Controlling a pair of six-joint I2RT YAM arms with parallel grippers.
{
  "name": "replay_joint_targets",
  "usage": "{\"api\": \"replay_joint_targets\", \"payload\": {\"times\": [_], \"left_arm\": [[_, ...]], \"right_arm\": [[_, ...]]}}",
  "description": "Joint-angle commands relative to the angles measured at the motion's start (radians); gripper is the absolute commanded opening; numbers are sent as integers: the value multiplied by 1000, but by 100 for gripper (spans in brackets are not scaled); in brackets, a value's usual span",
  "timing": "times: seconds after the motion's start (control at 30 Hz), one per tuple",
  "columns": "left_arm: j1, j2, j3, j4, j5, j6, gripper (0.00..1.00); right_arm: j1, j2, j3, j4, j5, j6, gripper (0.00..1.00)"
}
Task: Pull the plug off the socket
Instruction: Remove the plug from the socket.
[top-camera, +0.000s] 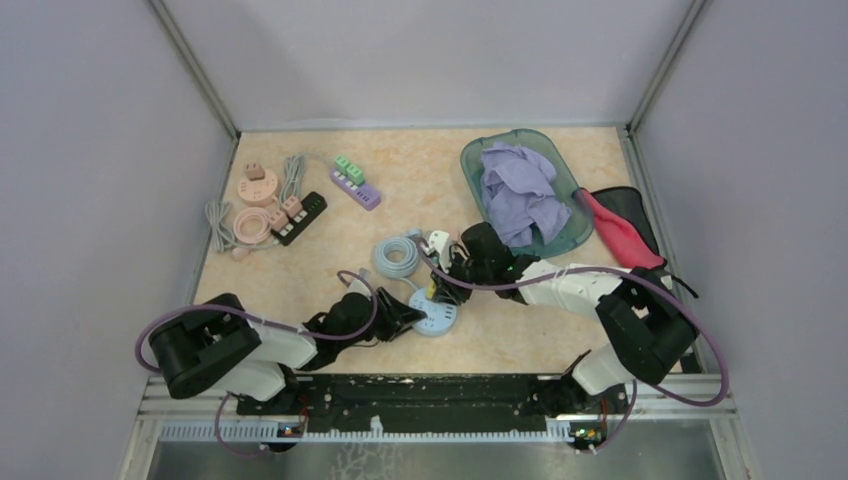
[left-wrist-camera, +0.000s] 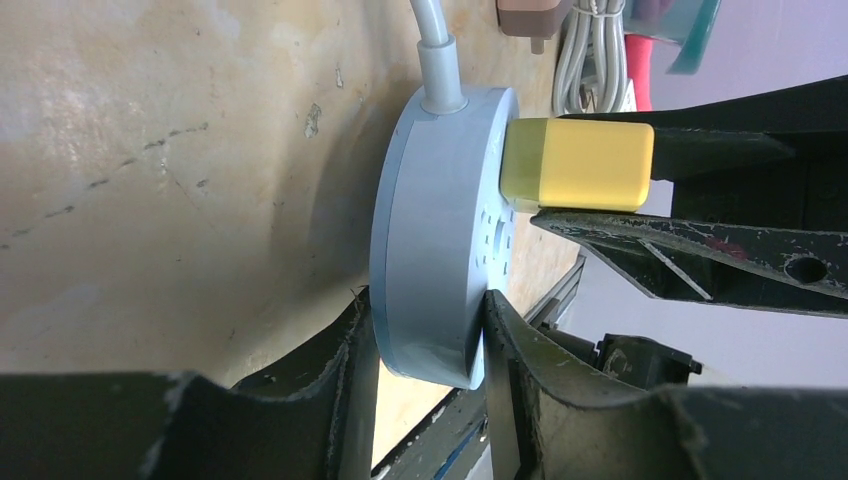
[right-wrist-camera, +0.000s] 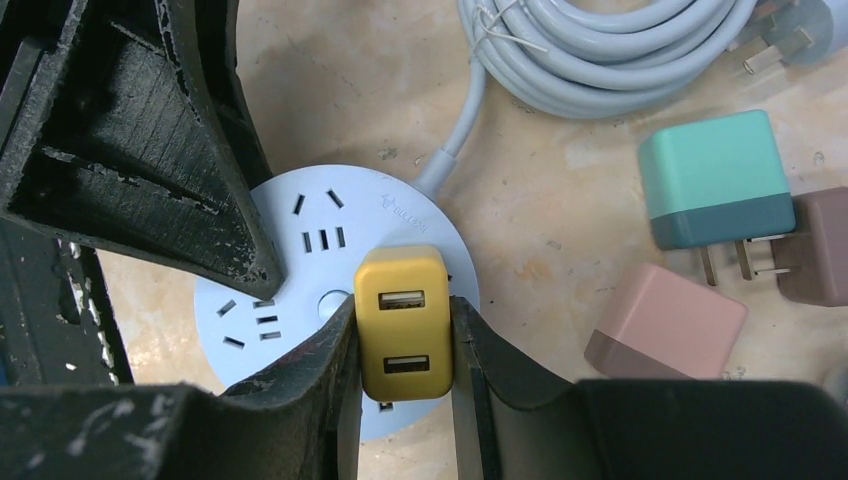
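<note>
Plug-pulling stands at the gripping stage: the yellow plug (left-wrist-camera: 578, 165), a smooth, rounded plastic block with two USB ports, sits seated against the face of the pale-blue socket (right-wrist-camera: 370, 210), a flat round disc at the near centre of the marbled bench (top-camera: 400, 190). The right end effector (right-wrist-camera: 402, 330) is clamped narrow on the plug's sides, and the left end effector (left-wrist-camera: 425, 330) pinches the disc's rim. The pull itself appears not yet made. A glossy grey cable coil (right-wrist-camera: 600, 50) lies just beyond.
</note>
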Motion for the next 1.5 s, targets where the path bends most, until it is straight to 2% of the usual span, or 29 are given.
{"api": "replay_joint_targets", "payload": {"times": [0.0,0.17,0.37,0.53,0.77,1.0,1.17,1.27,1.47], "left_arm": [[3,38,17,-62,-36,43,0],[5,15,-13,-70,-64,31,0],[18,-15,-12,-96,-70,52,0],[21,-6,1,-100,-67,65,0],[20,21,15,-93,-44,81,0],[28,18,3,-105,-60,81,0],[40,6,-1,-118,-61,86,0],[42,0,6,-127,-58,97,0],[45,9,42,-147,-37,135,0]], "right_arm": [[14,-43,40,146,-103,128,0],[-85,-39,32,130,-192,93,0],[-74,-98,-24,144,-310,15,0],[30,-134,-25,182,-212,46,0],[30,-102,1,233,-59,175,0],[-100,-105,-9,244,-161,202,0],[-107,-145,-29,239,-289,143,0],[-69,-160,-34,211,-273,105,0],[58,-127,40,142,-146,101,0]]}}
